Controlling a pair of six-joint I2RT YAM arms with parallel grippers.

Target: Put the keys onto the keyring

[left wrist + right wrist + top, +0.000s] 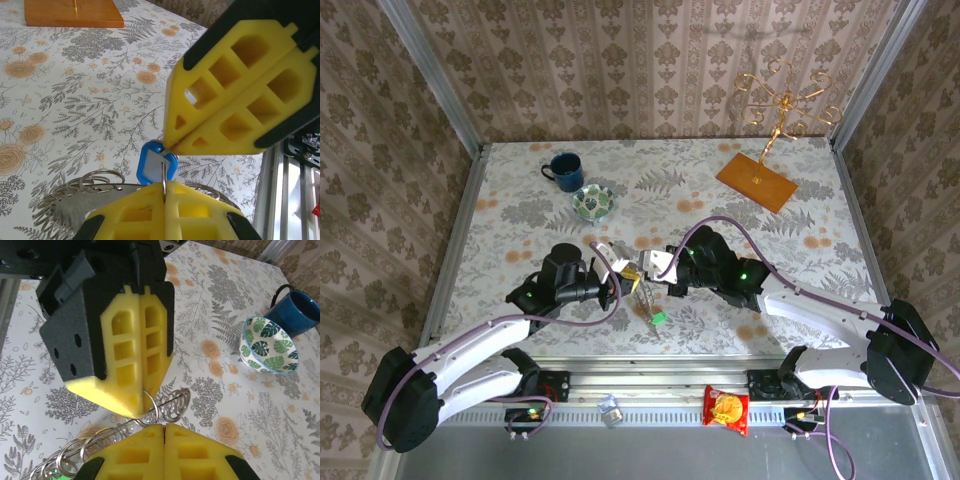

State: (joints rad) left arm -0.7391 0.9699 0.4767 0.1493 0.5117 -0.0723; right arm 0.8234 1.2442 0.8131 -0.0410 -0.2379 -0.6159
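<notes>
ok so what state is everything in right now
left fingers: shut on keyring
right fingers: shut on blue key
keyring: coils spread apart
green key: lying down, not gripped
mug: upright
bowl: upright, empty

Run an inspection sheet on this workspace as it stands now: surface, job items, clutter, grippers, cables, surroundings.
Surface: table under a floral cloth, no spills seen.
Job's things: blue-tagged key between the two grippers; green-tagged key just on the near side of them; keyring shows as wire loops at the jaws.
Clutter: blue mug, leaf-patterned bowl, gold stand on a wooden base, snack packet on the near rail.
Grippers: left gripper shut on the keyring; right gripper shut, tip to tip with it.
Cables: purple cables loop along both arms.
Surroundings: wallpapered walls, metal frame posts.
</notes>
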